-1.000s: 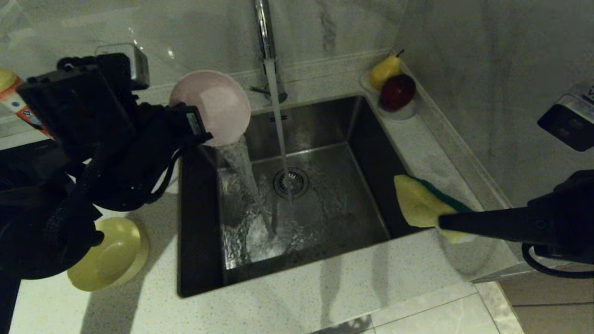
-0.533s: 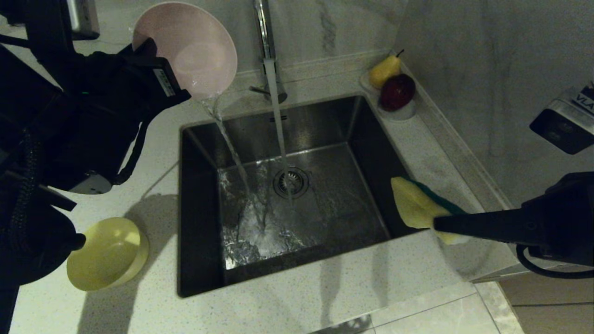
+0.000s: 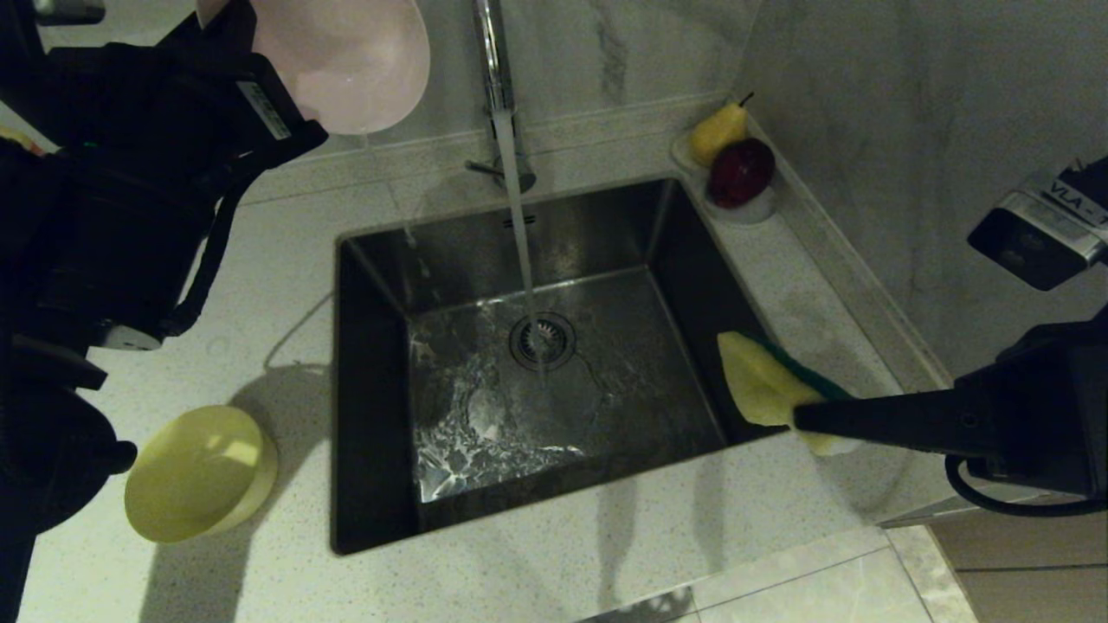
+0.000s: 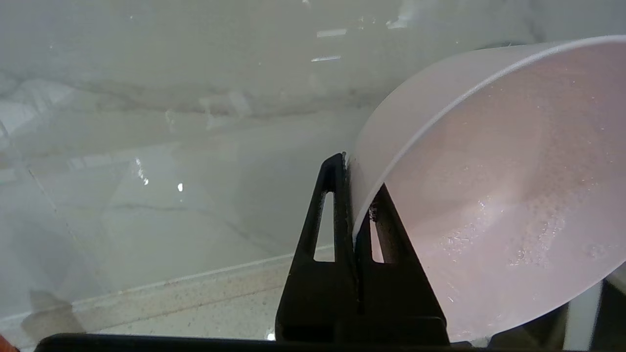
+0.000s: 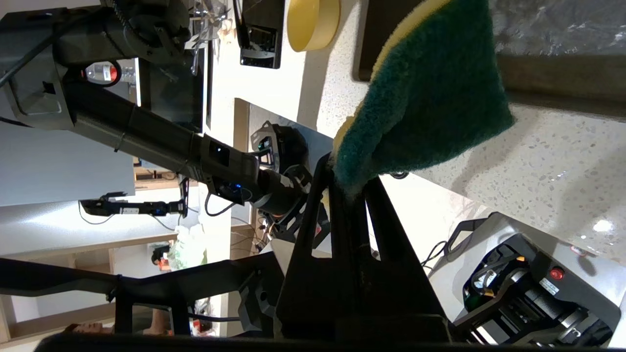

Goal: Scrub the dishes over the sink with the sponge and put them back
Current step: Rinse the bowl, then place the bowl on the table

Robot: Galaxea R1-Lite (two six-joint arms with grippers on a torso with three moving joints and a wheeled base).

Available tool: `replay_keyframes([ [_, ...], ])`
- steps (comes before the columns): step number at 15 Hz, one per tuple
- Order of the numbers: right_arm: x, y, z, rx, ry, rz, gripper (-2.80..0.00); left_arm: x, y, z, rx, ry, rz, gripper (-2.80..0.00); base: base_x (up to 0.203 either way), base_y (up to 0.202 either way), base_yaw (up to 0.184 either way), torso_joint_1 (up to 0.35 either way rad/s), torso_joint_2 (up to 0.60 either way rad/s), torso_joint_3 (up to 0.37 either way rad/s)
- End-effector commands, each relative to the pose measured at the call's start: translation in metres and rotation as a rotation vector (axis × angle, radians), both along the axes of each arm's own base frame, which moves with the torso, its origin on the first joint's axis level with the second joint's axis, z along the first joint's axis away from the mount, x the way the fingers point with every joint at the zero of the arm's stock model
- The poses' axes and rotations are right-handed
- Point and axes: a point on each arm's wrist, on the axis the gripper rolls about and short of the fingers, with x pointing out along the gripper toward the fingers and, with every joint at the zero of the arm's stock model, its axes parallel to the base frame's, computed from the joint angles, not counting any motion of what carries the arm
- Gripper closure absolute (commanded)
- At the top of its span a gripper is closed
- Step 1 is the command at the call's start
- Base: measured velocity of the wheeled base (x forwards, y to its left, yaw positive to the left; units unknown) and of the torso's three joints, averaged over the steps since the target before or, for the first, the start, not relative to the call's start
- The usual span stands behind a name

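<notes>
Pink bowl (image 3: 342, 65) has gone up and back w/ the left gripper (image 4: 359, 195): a sec ago it was tipped over the sink (image 3: 372, 519) rim, pouring; now it's high at 11 o'clock, by the wall, stream down to drips. Looks emptied. Left jaws clamped tight on the bowl's rim, wet inside showing. Right gripper (image 5: 349, 188) pinched on the sponge (image 3: 766, 385), held over the sink's 3 o'clock edge, barely shifted. Yellow bowl (image 3: 199, 476) sits on the counter at 8 o'clock. Tap (image 3: 493, 69) running.
</notes>
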Motion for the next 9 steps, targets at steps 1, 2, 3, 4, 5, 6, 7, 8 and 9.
replay_keyframes([
  [1, -0.001, 0.0, 0.002, 0.006, -0.002, 0.006, 0.0, 0.0, 0.0, 0.0, -0.004, -0.002, 0.001, 0.0, 0.0, 0.0, 0.0, 0.0, 0.0, 0.0],
  [2, -0.002, -0.001, 0.002, 0.008, -0.005, 0.005, 0.0, 0.001, 0.0, -0.001, -0.003, 0.009, 0.002, 0.0, 0.0, 0.0, 0.0, 0.0, 0.0, 0.0],
  [3, -0.003, -0.002, 0.002, 0.009, -0.007, 0.003, 0.0, 0.004, -0.002, -0.005, 0.005, 0.044, -0.001, 0.0, 0.0, 0.0, 0.0, 0.0, 0.0, 0.0],
  [4, -0.004, -0.002, 0.002, 0.008, -0.007, 0.001, 0.0, 0.01, -0.004, -0.013, 0.01, 0.126, -0.008, 0.0, 0.0, 0.0, 0.0, 0.0, 0.0, 0.0],
  [5, -0.006, -0.004, 0.003, 0.01, -0.01, 0.001, 0.0, 0.013, -0.005, -0.018, -0.017, 0.2, -0.03, 0.0, 0.0, 0.0, 0.0, 0.0, 0.0, 0.0],
  [6, -0.009, -0.005, 0.002, 0.012, -0.013, 0.001, 0.0, 0.016, -0.006, -0.024, -0.044, 0.311, -0.052, 0.0, 0.0, 0.0, 0.0, 0.0, 0.0, 0.0],
  [7, -0.009, -0.006, -0.001, 0.006, -0.003, -0.005, 0.0, 0.017, -0.006, -0.027, -0.056, 0.422, -0.056, 0.0, 0.0, 0.0, 0.0, 0.0, 0.0, 0.0],
  [8, -0.009, -0.006, -0.003, 0.003, 0.001, -0.006, 0.0, 0.015, -0.005, -0.027, -0.075, 0.507, -0.054, 0.0, 0.0, 0.0, 0.0, 0.0, 0.0, 0.0],
  [9, -0.01, -0.008, -0.009, -0.007, 0.015, -0.016, 0.0, 0.014, -0.003, -0.024, -0.099, 0.627, -0.048, 0.0, 0.0, 0.0, 0.0, 0.0, 0.0, 0.0],
])
